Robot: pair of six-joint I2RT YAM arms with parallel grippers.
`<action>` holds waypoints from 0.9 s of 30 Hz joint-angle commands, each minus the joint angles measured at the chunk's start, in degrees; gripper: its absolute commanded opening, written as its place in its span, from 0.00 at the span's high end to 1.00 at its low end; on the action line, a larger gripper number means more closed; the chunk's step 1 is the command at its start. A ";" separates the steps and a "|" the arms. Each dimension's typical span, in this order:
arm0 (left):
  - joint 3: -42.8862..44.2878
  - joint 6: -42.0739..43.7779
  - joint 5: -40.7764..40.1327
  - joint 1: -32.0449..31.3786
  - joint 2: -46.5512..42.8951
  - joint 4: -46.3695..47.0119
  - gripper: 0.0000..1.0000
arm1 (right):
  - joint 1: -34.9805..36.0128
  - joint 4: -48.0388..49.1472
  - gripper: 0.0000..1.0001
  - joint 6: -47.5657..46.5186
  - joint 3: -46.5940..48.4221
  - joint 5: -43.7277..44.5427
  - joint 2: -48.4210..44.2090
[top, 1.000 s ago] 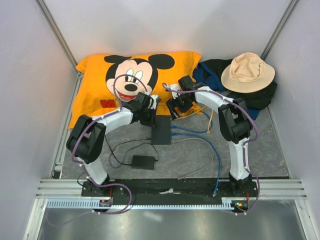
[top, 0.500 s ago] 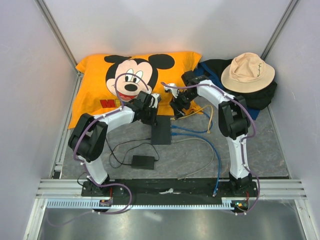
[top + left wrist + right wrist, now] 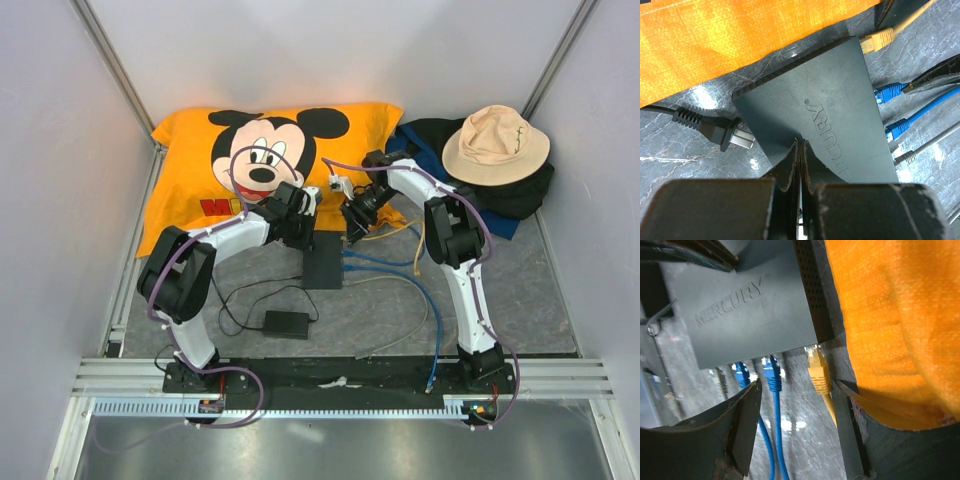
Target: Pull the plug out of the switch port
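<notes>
The flat black switch [image 3: 323,260] lies on the grey table, its row of ports facing right. The yellow-orange cable [image 3: 395,228] ends in the plug [image 3: 817,371], whose clear tip sits at the end switch port [image 3: 811,347]; its depth is not visible. My right gripper [image 3: 797,385] is open around it: the plug lies just inside the right finger [image 3: 847,430], apart from the left finger [image 3: 742,415], with one blue plug [image 3: 772,376] also in the gap. My left gripper [image 3: 800,142] is shut, its tips pressed on the switch's top [image 3: 840,100].
Two blue cables [image 3: 400,262] and a grey-white one [image 3: 385,280] sit in the neighbouring ports. A two-prong power plug [image 3: 715,129] lies beside the switch, a power brick [image 3: 285,323] nearer the bases. The orange Mickey pillow [image 3: 260,150] lies just beyond the switch's far end. Hat [image 3: 495,145] on dark clothes at back right.
My right gripper has turned at the switch's port end and its jaws have narrowed around the yellow plug. The left arm has held still.
</notes>
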 commanded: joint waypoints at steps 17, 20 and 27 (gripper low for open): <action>-2.05 3.89 -3.27 -0.59 5.32 -6.74 0.98 | -4.11 2.91 0.42 18.37 7.14 2.50 13.79; -2.05 3.72 -3.45 -0.94 5.32 -6.74 0.98 | -4.11 4.67 0.38 22.15 7.14 5.93 13.79; -2.13 3.72 -3.62 -0.85 5.23 -6.82 0.98 | -3.85 6.87 0.49 24.72 6.96 14.81 14.67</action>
